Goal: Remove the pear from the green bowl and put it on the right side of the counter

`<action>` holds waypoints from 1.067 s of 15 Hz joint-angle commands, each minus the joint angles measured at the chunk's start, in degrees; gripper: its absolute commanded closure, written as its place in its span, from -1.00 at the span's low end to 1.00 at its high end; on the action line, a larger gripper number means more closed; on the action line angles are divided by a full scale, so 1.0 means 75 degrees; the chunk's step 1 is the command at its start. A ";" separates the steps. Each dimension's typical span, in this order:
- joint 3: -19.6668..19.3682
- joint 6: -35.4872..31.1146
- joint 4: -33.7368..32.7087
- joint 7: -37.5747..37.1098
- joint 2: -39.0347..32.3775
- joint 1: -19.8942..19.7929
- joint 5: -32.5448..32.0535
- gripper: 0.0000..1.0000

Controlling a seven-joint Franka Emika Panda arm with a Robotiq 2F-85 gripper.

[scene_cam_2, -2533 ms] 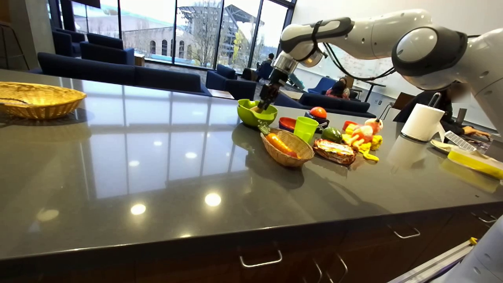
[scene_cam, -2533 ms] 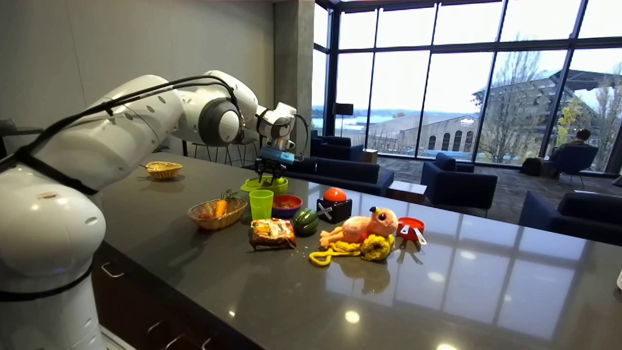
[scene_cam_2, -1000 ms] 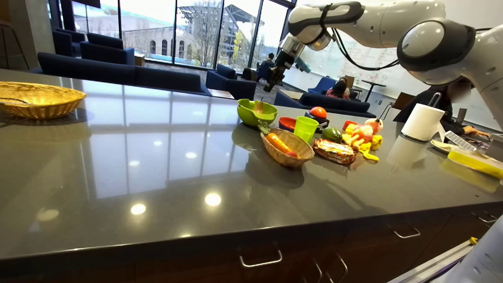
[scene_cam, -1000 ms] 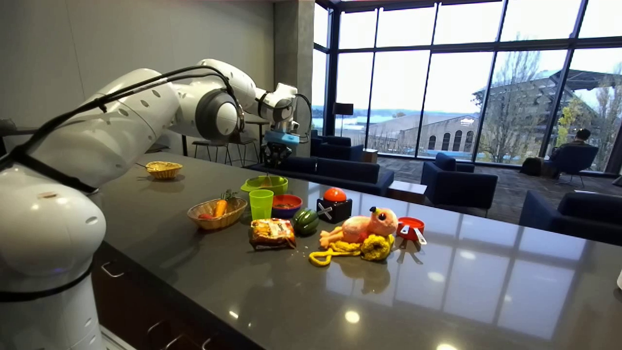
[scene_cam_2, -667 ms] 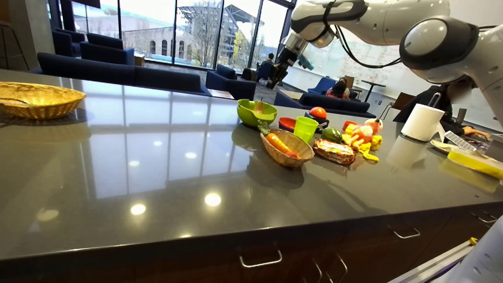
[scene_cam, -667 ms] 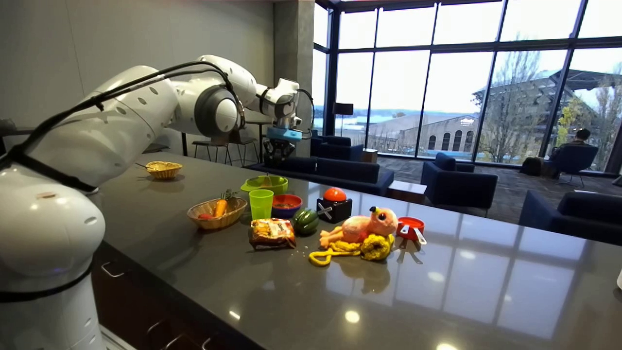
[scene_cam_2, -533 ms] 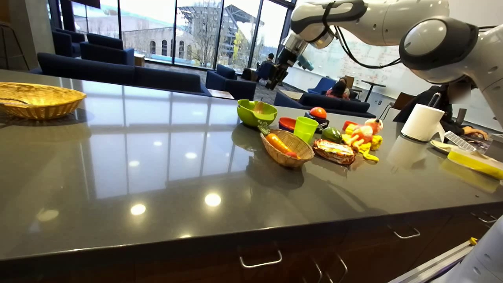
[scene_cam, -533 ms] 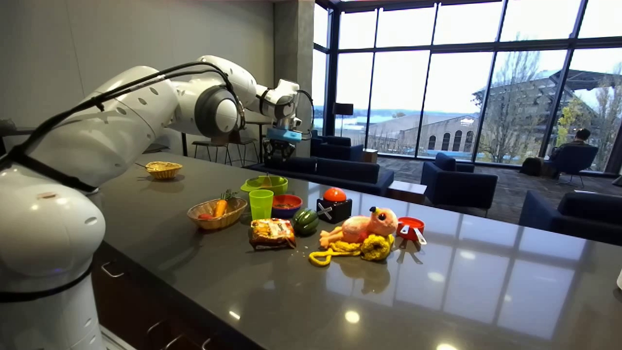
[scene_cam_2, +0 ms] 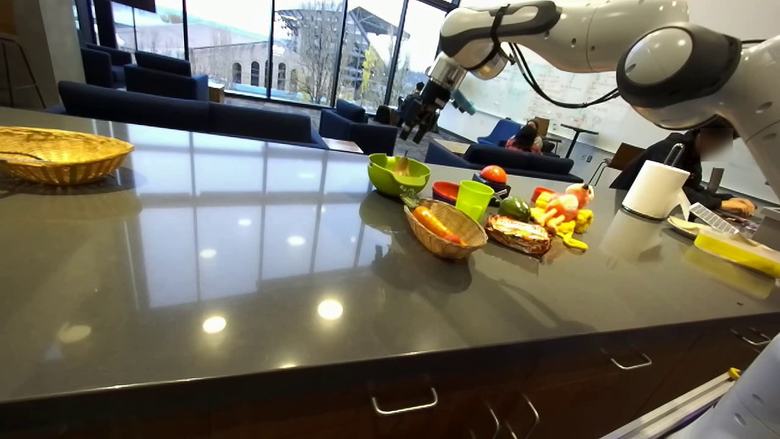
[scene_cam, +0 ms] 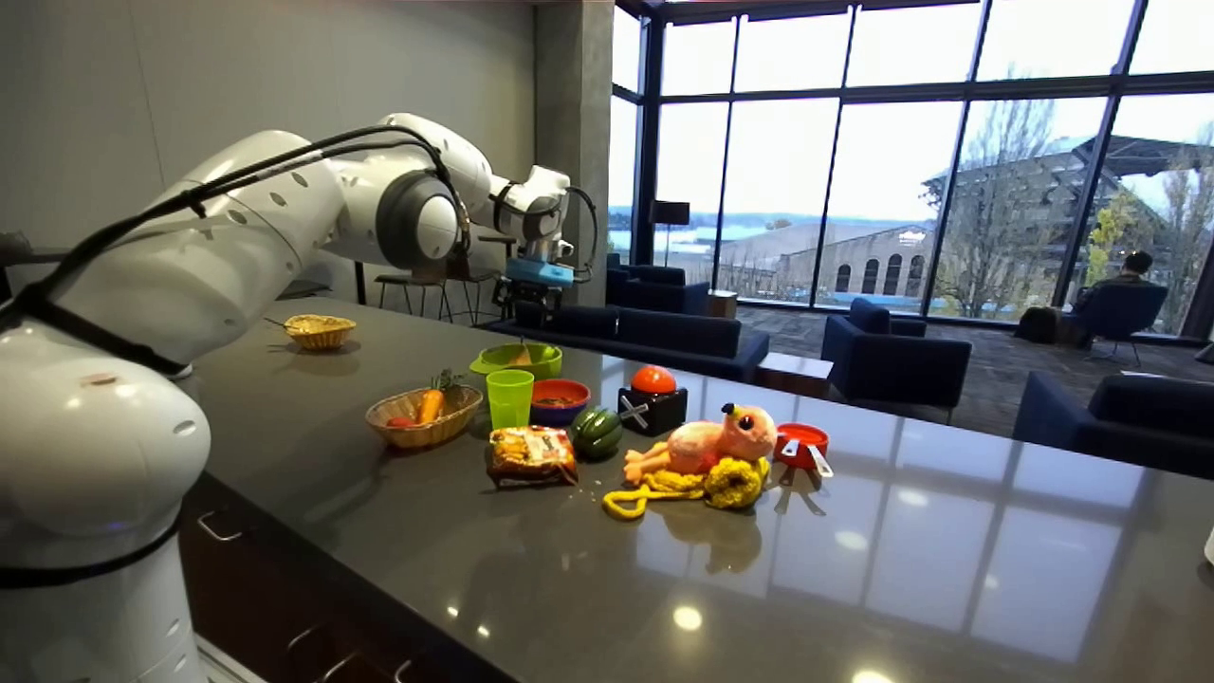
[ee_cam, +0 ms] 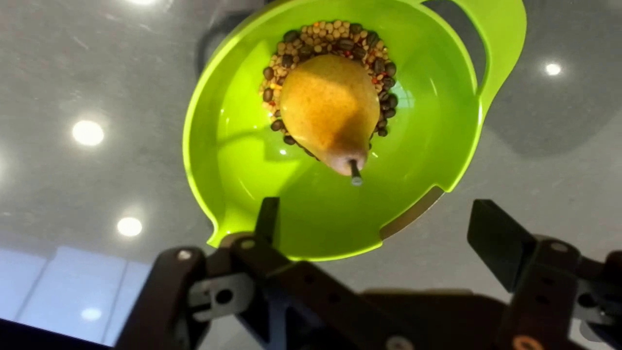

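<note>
A yellow pear [ee_cam: 330, 102] lies in the lime-green bowl [ee_cam: 432, 131], on a bed of beans and grains, its stem toward my gripper [ee_cam: 376, 223] in the wrist view. My gripper is open with nothing between its fingers. One finger [ee_cam: 267, 221] overlaps the bowl's near edge in that view; the opposite one shows against the counter beyond the rim. In both exterior views the gripper [scene_cam_2: 414, 131] hangs above the bowl [scene_cam_2: 393, 183], apart from it, and the pear [scene_cam_2: 400, 166] shows partly over the rim. The bowl stands near the far edge of the grey counter [scene_cam: 854, 588].
Close to the bowl stand a green cup [scene_cam: 510, 398], a red-and-purple bowl [scene_cam: 560, 398] and a wicker basket [scene_cam_2: 445, 244] with a carrot. A toy melon [scene_cam: 597, 433], wrapped package [scene_cam: 533, 455], button box [scene_cam: 652, 413] and plush bird [scene_cam: 702, 446] follow. Paper towels [scene_cam_2: 655, 189] stand farther along.
The gripper was down in the bowl, then rose out of it without the pear. Most recently it has shifted slightly back down and its fingers have spread wider. The bowl has stayed put.
</note>
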State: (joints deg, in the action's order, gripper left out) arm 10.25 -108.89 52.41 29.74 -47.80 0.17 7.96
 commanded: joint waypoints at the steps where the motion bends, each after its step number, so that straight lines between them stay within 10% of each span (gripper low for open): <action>1: -0.0012 0.0068 0.0149 -0.0036 0.0048 0.0104 -0.0053 -1.00; 7: -0.0115 0.0057 0.0284 -0.0093 -0.0003 0.0143 -0.0097 -1.00; 16: -0.0143 0.0147 0.0209 -0.0023 -0.0120 0.0142 -0.0077 0.58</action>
State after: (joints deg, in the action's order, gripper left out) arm 9.50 -108.71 54.09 29.69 -48.87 1.12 7.90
